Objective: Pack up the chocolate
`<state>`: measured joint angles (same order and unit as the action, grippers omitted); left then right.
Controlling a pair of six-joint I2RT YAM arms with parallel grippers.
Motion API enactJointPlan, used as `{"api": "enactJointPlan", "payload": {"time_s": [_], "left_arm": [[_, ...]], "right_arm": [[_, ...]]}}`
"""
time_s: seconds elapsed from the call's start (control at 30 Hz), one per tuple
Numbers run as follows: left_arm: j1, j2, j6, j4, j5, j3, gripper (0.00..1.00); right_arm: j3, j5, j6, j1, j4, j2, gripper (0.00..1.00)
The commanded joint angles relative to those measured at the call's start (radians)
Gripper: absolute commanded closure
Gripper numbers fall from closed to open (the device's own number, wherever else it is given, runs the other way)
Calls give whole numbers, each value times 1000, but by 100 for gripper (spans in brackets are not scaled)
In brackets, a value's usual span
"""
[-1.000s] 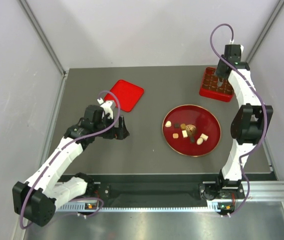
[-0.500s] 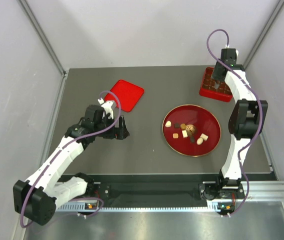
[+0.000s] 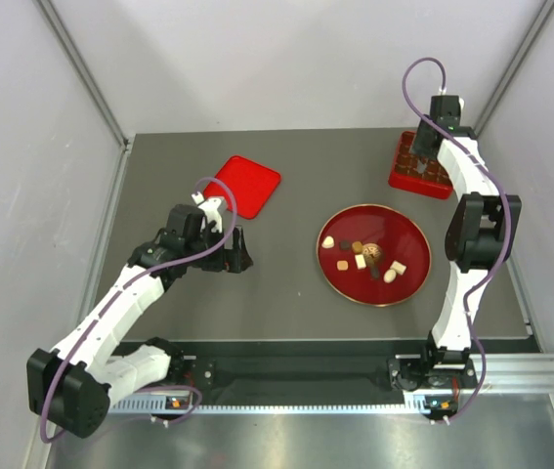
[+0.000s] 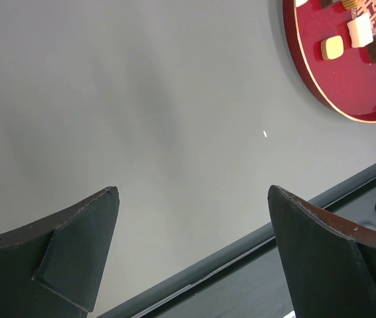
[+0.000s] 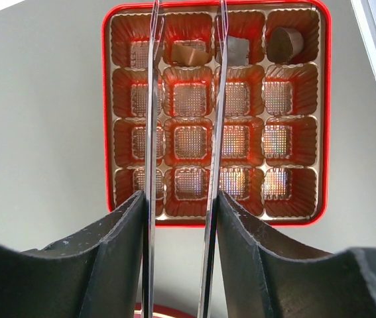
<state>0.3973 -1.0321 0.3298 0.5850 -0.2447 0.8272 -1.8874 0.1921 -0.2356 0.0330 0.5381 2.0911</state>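
Tongs (image 5: 152, 99) are pinched in the right tool (image 5: 180, 202) over the box (image 5: 325, 99) at the far right corner of the tabletop (image 3: 286, 293), tips straddling a brown piece (image 5: 191, 53) in an edge row. That piece may be dragged out if the tips are lifted askew, and the thin tongs may twist in the grip. More chocolate (image 3: 362, 261) is left on the plate (image 3: 408, 234). The left tool (image 4: 193, 192) is held spread, empty. Against a second ago, the right arm is stretched farther over the box.

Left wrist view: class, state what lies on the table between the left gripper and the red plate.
Nothing: only bare grey table separates the left gripper from the red plate, shown in the left wrist view.
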Motion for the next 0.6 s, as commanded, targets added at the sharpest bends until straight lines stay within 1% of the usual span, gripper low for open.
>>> {"api": "enactJointPlan", "payload": {"time_s": [0.0, 0.13, 0.33, 0.43, 0.53, 0.57], "left_arm": [[3, 9, -8, -14, 1, 1, 1], [3, 14, -8, -17, -1, 0, 1], [3, 26, -8, -17, -4, -2, 1], [3, 32, -6, -17, -4, 0, 1], [3, 36, -6, -19, -4, -2, 1], [3, 37, -6, -19, -5, -2, 1]], "right_arm": [[-47, -2, 7, 7, -53, -8, 55], [-56, -9, 10, 5, -33, -40, 55], [-61, -22, 13, -11, 54, -112, 56], [-16, -16, 10, -25, 98, -172, 56], [79, -14, 12, -91, 112, -262, 57], [135, -14, 13, -106, 111, -311, 56]]}}
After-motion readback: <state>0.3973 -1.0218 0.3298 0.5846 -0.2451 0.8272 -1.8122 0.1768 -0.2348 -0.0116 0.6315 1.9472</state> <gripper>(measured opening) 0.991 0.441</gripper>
